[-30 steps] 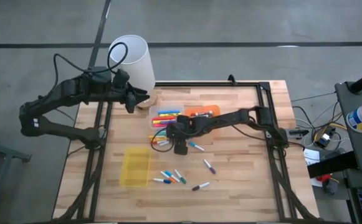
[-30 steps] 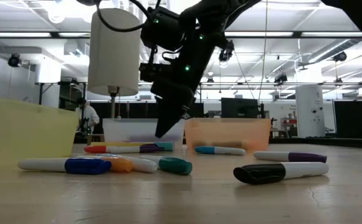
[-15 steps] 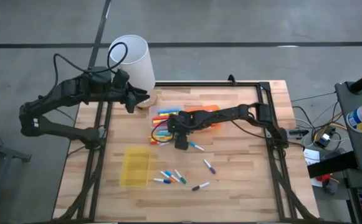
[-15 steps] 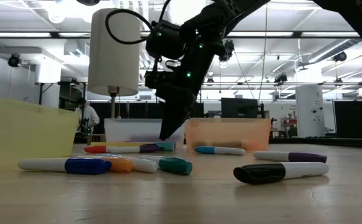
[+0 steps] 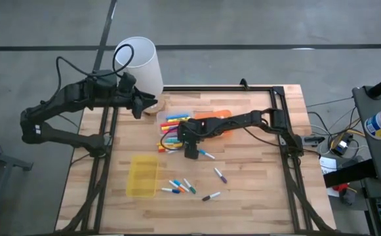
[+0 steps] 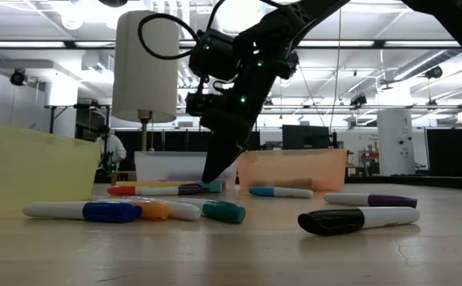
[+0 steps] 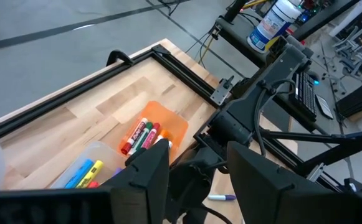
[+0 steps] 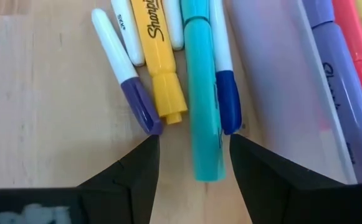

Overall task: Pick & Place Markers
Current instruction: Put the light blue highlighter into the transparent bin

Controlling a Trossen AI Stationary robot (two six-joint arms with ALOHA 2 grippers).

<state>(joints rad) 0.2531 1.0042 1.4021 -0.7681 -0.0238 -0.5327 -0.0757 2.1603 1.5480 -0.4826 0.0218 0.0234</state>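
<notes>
High view, over the wooden table (image 5: 256,170): the right gripper (image 5: 189,152) hangs low beside the clear tray (image 5: 177,128), its fingers spread above a small cluster of markers lying on the wood just outside that tray; the right wrist view shows a teal marker (image 8: 202,93) lined up with the gap between the two dark fingers (image 8: 131,174), a yellow marker (image 8: 159,59) and a purple-capped marker (image 8: 128,78) to one side, a blue-capped marker (image 8: 225,81) to the other — none of them gripped. More markers fill the clear tray, and the orange tray (image 5: 215,121) touching it holds a few as well; from the left wrist, red and green ones show in the orange tray (image 7: 162,127). Well apart from the clear tray, toward the near edge, loose markers (image 5: 179,187) lie beside the yellow tray (image 5: 143,176), with a black-capped marker (image 6: 358,220) closest to the low camera. Beyond the clear tray's far corner the left gripper (image 5: 140,105) waits beside a white cylinder (image 5: 141,62), fingers (image 7: 149,180) parted and holding nothing.
</notes>
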